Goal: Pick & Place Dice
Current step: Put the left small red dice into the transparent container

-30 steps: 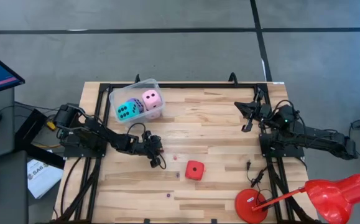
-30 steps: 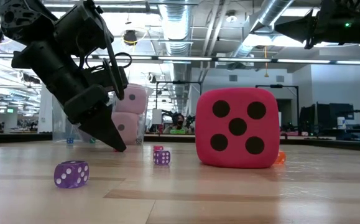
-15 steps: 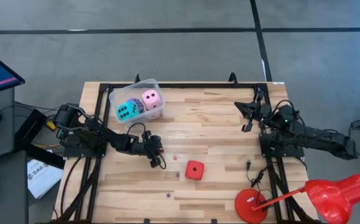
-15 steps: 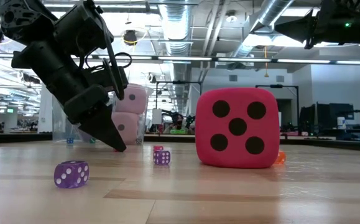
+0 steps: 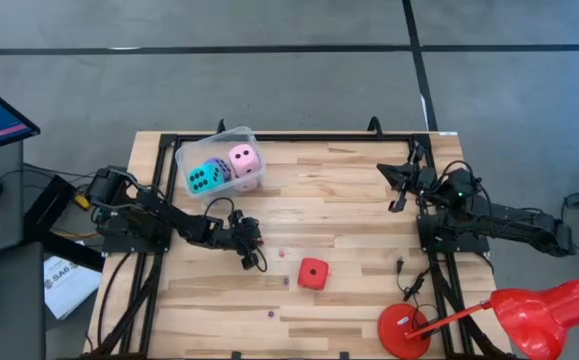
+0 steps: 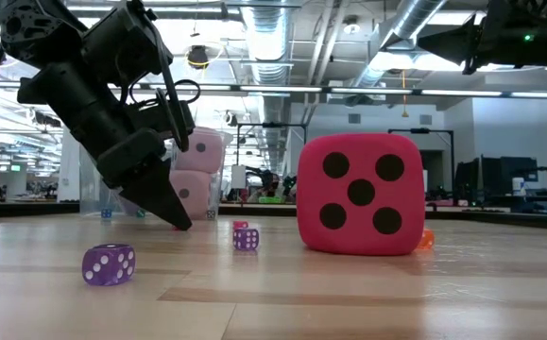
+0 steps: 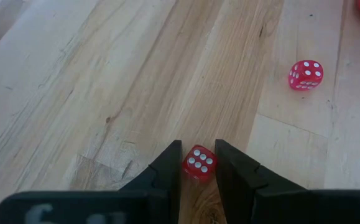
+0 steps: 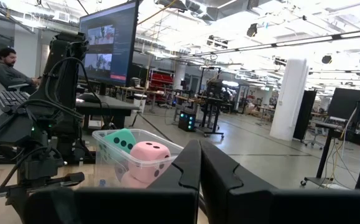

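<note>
The red die (image 5: 312, 273) (image 6: 360, 194) rests on one face on the table, toward the near edge. A cyan die (image 5: 205, 178), a pink die (image 5: 245, 160) and a violet-blue die (image 5: 224, 170) sit in the clear tub (image 5: 219, 140) at the far left. The low view shows a second pink die (image 6: 190, 194) beneath the first. My left gripper (image 5: 259, 262) (image 7: 198, 148) is down at the table, left of the red die, closed on a tiny red die (image 7: 198, 163) with white pips. My right gripper (image 5: 399, 195) (image 8: 199, 155) waits, shut, raised near the far right. My left gripper pinches the tiny red die by two opposite side faces (image 7: 187, 163) between its two fingers, near their free ends. The fingers slant down from the table's left (image 6: 160, 194). The die sits on the table under the fingertips.
Other tiny dice lie on the wood: a red one (image 7: 306, 74), two purple ones (image 6: 109, 263) (image 6: 247, 238) and an orange one (image 6: 426, 239). A red lamp (image 5: 529, 315) stands at the near right corner. A person sits beyond the table (image 8: 9, 68).
</note>
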Controlling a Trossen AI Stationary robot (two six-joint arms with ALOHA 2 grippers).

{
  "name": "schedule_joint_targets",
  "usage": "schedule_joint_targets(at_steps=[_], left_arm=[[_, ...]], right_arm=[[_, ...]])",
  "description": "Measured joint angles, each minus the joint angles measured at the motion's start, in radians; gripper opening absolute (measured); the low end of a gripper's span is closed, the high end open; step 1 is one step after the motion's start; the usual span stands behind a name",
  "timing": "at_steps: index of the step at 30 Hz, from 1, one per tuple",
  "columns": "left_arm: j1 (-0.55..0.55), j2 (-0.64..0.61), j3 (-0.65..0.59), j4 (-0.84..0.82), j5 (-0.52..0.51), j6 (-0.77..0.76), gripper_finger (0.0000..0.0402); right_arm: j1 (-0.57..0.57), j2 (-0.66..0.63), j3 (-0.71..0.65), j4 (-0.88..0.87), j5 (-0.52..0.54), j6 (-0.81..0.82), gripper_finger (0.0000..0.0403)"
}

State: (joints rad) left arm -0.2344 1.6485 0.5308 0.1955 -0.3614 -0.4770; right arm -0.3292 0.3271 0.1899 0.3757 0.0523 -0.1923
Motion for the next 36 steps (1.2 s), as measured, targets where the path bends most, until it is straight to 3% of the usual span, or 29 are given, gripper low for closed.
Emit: schedule_joint_targets(at_steps=[7,13,26,31,36], left_arm=[[0.001,-0.032,-0.003,-0.008,0.003,0.002,0.0071],[0.006,-0.186,-0.003,-0.011,-0.038,0.118,0.0069],[0.097,-0.582,-0.003,-0.184,-0.299,0.288,0.0069],[0.161,-0.679,-0.002,-0.217,-0.376,0.29,0.0069],[0.236,-0.72,-0.002,-0.236,-0.52,0.288,0.0069]], right_arm=[[0.0,0.0,0.0,0.0,0.0,0.0,0.0],[0.0,0.0,0.0,0.0,0.0,0.0,0.0],[0.0,0.0,0.0,0.0,0.0,-0.001,0.0],[0.0,0.0,0.0,0.0,0.0,-0.001,0.0],[0.0,0.0,0.0,0.0,0.0,-0.001,0.0]])
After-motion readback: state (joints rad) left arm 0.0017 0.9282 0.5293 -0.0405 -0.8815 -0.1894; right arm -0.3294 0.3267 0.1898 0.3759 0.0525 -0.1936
